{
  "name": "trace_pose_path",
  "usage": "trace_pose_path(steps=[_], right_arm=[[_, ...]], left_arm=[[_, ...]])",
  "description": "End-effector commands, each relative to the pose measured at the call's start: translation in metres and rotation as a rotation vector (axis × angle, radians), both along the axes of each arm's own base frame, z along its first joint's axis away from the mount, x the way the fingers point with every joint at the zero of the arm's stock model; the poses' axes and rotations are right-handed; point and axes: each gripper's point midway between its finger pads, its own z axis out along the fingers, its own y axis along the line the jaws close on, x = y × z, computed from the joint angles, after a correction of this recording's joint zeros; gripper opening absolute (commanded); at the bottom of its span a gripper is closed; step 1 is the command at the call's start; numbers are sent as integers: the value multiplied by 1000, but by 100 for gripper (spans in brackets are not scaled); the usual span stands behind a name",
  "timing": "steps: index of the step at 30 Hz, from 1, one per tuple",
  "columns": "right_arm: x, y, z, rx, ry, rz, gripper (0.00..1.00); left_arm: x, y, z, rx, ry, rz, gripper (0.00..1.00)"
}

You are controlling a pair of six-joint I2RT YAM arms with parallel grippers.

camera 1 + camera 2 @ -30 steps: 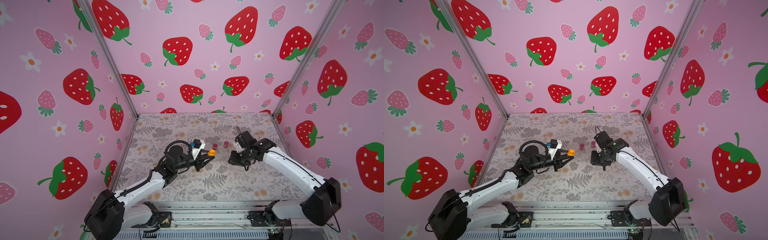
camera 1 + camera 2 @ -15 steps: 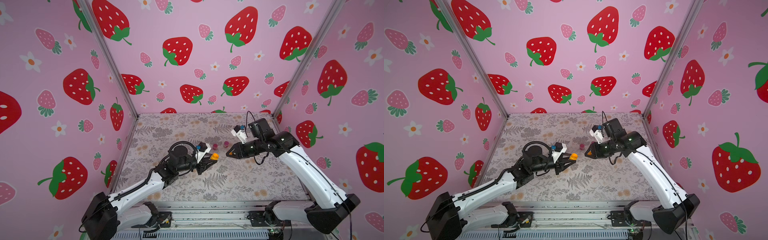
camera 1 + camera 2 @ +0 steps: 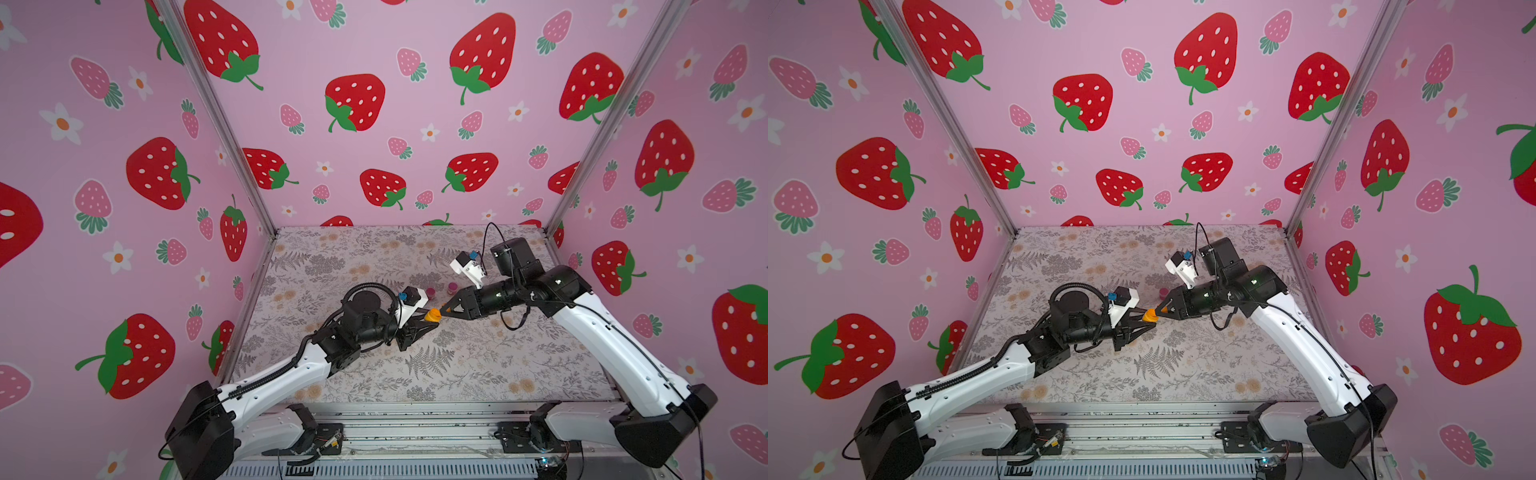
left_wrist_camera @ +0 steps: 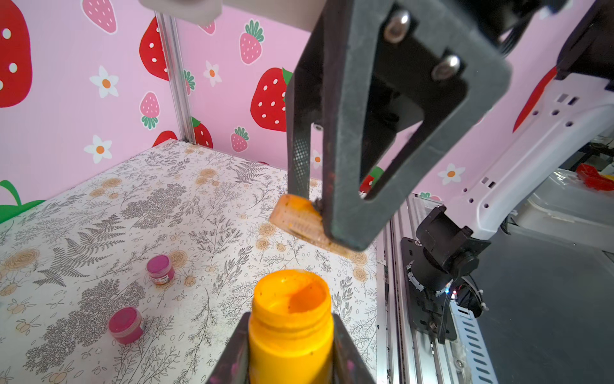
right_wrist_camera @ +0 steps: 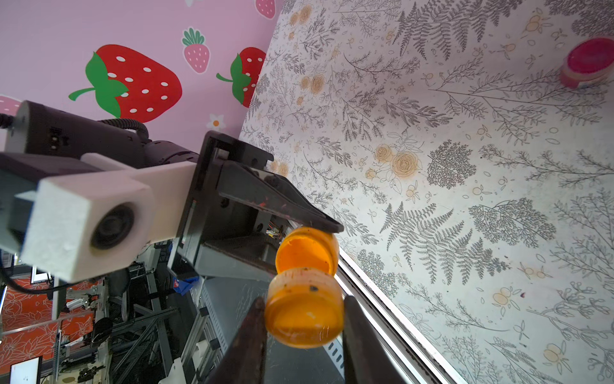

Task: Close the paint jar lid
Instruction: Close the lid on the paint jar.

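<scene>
An orange paint jar (image 4: 290,322) with its mouth uncovered is held above the table, my left gripper (image 4: 289,345) shut on its body. The same jar (image 3: 434,315) shows mid-table in both top views. The lid (image 5: 304,312), clear plastic smeared orange, sits between the fingers of my right gripper (image 5: 304,319), which is shut on it. In the left wrist view the lid (image 4: 299,221) hangs tilted a short gap off the jar's mouth. The two grippers face each other tip to tip, left gripper (image 3: 428,322) and right gripper (image 3: 446,309).
Two small capped pink jars (image 4: 160,268) (image 4: 125,324) stand on the floral table behind the grippers, also seen as pink jars (image 3: 431,293) (image 3: 452,286) from above. The metal rail (image 4: 398,266) marks the table's front edge. Strawberry walls close in three sides.
My right arm rose from low over the table and swung left, bringing the lid up to the jar's mouth. The left gripper shifted slightly right with the jar.
</scene>
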Motion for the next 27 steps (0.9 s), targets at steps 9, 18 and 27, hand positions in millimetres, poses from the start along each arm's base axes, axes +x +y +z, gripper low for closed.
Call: trace_pose_path(steps=[9, 18, 27], right_arm=[[-1, 11, -9, 7, 23, 30, 28], [-4, 9, -17, -19, 37, 34, 28], [-9, 8, -21, -21, 54, 48, 28]], left_arm=[[1, -7, 19, -25, -50, -22, 20], [1, -7, 20, -25, -54, -22, 20], [0, -7, 22, -27, -58, -27, 20]])
